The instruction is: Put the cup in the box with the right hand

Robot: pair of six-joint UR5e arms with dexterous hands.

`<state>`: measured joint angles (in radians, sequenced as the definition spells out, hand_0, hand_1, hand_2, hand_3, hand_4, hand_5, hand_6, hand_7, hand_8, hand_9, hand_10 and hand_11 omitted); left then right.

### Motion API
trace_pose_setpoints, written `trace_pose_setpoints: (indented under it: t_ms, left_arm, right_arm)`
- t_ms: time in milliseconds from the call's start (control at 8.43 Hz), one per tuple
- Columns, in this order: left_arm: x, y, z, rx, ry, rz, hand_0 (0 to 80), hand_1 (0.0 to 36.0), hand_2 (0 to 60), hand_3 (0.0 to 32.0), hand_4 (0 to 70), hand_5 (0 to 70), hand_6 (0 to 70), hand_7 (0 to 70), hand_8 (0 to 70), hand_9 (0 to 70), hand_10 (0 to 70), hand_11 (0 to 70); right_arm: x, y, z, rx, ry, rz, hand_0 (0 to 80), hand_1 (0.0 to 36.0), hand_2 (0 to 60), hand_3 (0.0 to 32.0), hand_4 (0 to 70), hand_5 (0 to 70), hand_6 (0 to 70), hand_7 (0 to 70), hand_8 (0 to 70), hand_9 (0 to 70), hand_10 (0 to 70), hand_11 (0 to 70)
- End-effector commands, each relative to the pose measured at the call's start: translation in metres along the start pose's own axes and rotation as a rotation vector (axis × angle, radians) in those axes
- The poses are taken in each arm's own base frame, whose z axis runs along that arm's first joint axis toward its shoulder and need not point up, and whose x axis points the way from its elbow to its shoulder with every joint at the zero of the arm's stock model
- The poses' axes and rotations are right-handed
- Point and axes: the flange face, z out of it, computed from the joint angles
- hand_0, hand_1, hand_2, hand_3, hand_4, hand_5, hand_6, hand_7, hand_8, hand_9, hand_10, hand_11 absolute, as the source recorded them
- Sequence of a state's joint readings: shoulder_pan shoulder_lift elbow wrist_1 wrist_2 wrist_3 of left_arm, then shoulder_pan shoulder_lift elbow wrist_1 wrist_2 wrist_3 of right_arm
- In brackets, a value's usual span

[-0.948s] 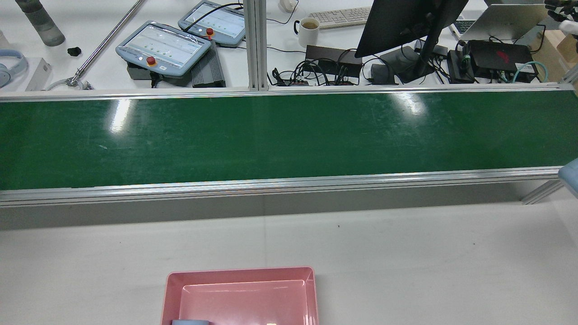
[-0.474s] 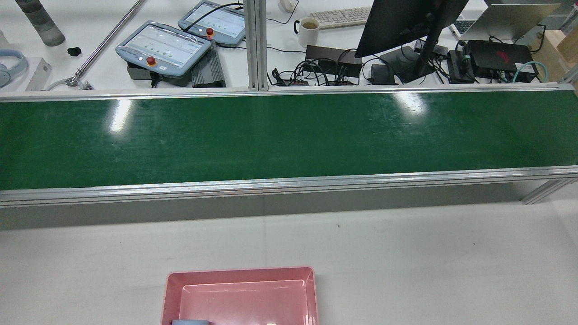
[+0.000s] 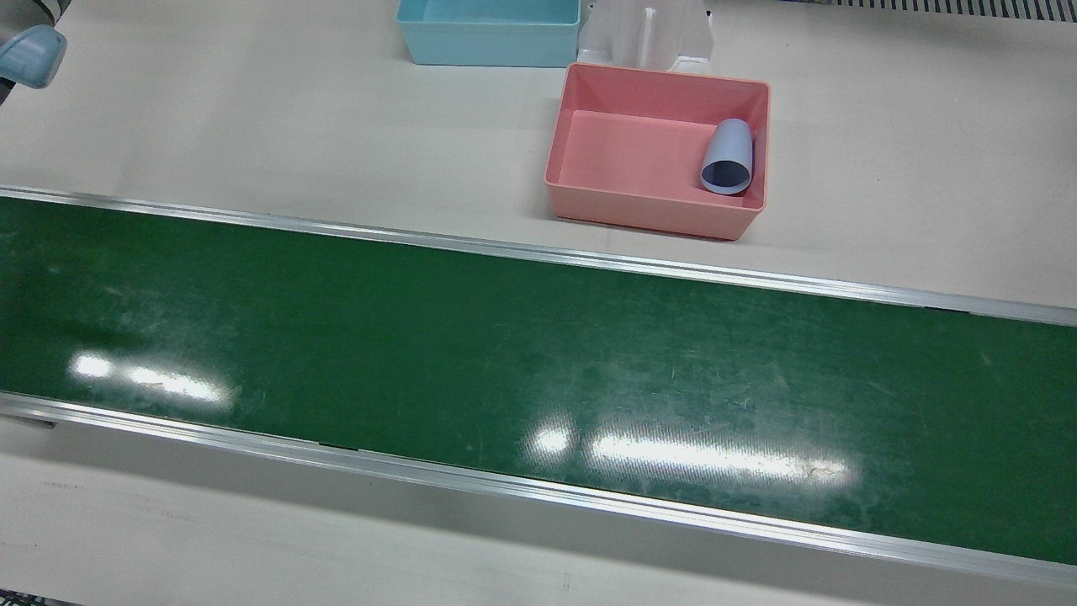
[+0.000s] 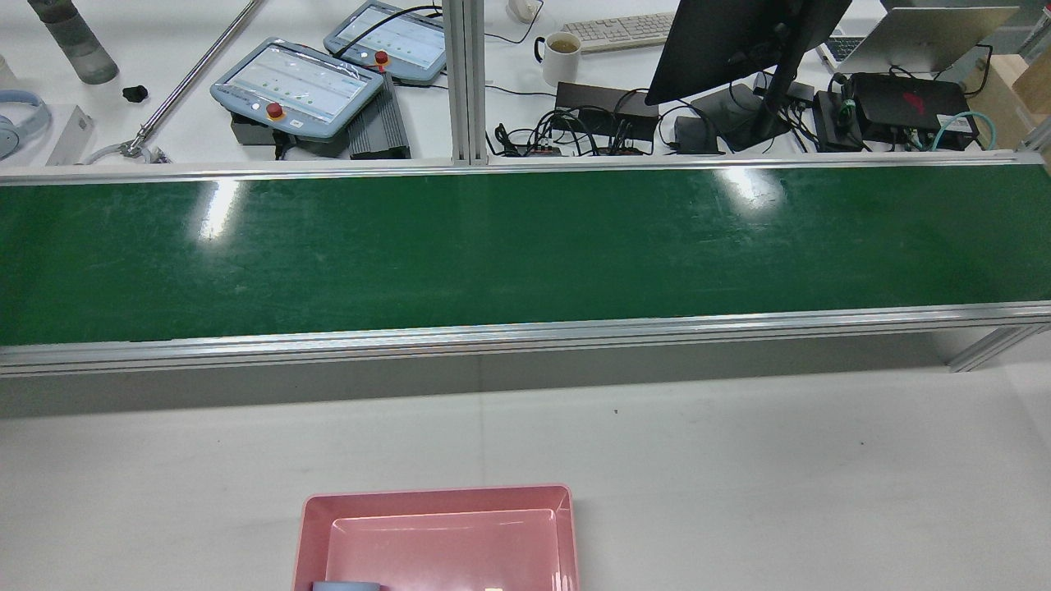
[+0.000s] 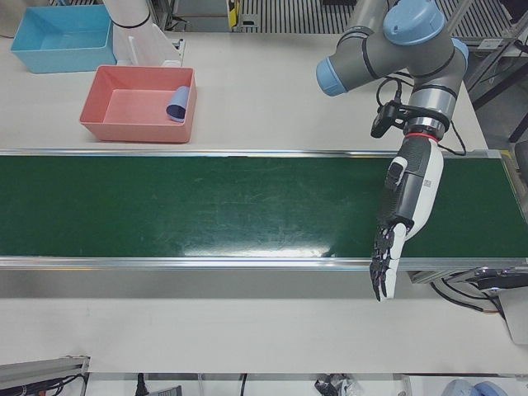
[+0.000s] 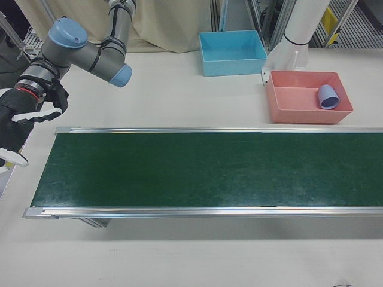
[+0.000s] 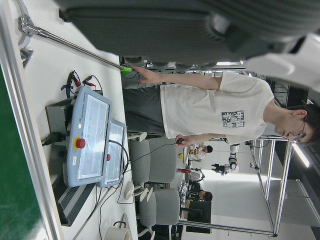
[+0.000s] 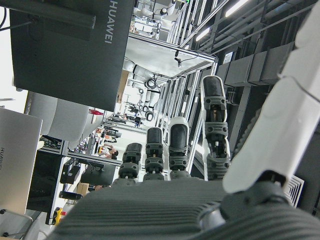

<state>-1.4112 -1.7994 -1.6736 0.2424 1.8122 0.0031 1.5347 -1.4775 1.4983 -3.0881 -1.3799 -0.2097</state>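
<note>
Nearest the operators' side, the green conveyor belt (image 3: pixel 538 370) ran the full width of the station with nothing on it. Left hand (image 5: pixel 402 216) hung over the belt's end on its own side, fingers (image 5: pixel 384 268) straight, pointing nearly level and apart, holding nothing. Right hand (image 6: pixel 17 128) sat off the opposite end of the belt, at the edge of the right-front view; its own camera showed fingers (image 8: pixel 172 150) extended side by side, nothing in them. Beyond the belt, on the white table (image 3: pixel 252 126), the pink box (image 3: pixel 589 202) held the cup (image 3: pixel 728 157): grey-blue, lying on its side against the box wall on the robot's left, mouth toward the belt. Just behind the pink box stood a blue bin (image 3: pixel 488 52) and a white arm pedestal (image 3: pixel 644 35), both near the box. Left hand view caught a person (image 7: pixel 210 107) in a white T-shirt past the teach pendants (image 7: pixel 92 140).
</note>
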Motion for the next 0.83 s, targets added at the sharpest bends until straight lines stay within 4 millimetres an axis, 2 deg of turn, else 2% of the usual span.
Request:
trace_pose_setpoints:
  t_ms: [0,237,356,474,711]
  left_arm:
    - [0.000,0.000,0.000,0.000,-0.001,0.000,0.0,0.0,0.0,0.0,0.0,0.0,0.0,0.0,0.0,0.0,0.0,0.0]
    - [0.000,0.000,0.000,0.000,-0.001,0.000,0.0,0.0,0.0,0.0,0.0,0.0,0.0,0.0,0.0,0.0,0.0,0.0]
    - [0.000,0.000,0.000,0.000,0.001,0.000,0.0,0.0,0.0,0.0,0.0,0.0,0.0,0.0,0.0,0.0,0.0,0.0]
    - [0.000,0.000,0.000,0.000,0.001,0.000,0.0,0.0,0.0,0.0,0.0,0.0,0.0,0.0,0.0,0.0,0.0,0.0]
    - [0.000,0.000,0.000,0.000,-0.001,0.000,0.0,0.0,0.0,0.0,0.0,0.0,0.0,0.0,0.0,0.0,0.0,0.0]
  right_arm:
    - [-0.012,0.002,0.003,-0.005,-0.006,-0.001,50.3,8.3,0.0,0.0,46.6,4.6,15.6,69.0,12.2,26.8,8.9,13.7]
    - [-0.035,-0.003,-0.004,0.028,-0.030,-0.009,53.4,12.3,2.0,0.0,45.2,5.4,14.8,64.4,10.5,24.2,6.9,11.3]
    - [-0.044,-0.008,-0.011,0.096,-0.005,-0.015,48.2,26.0,51.8,0.0,27.4,5.4,14.0,60.7,9.0,22.1,5.8,9.8]
    - [-0.048,-0.010,-0.018,0.134,0.018,-0.016,48.9,27.3,51.7,0.0,24.7,5.8,13.2,56.2,8.4,20.8,5.4,9.4]
    - [-0.047,-0.005,-0.016,0.130,0.025,-0.015,48.2,26.0,50.3,0.0,23.9,5.6,13.0,55.0,8.7,20.9,5.6,9.6]
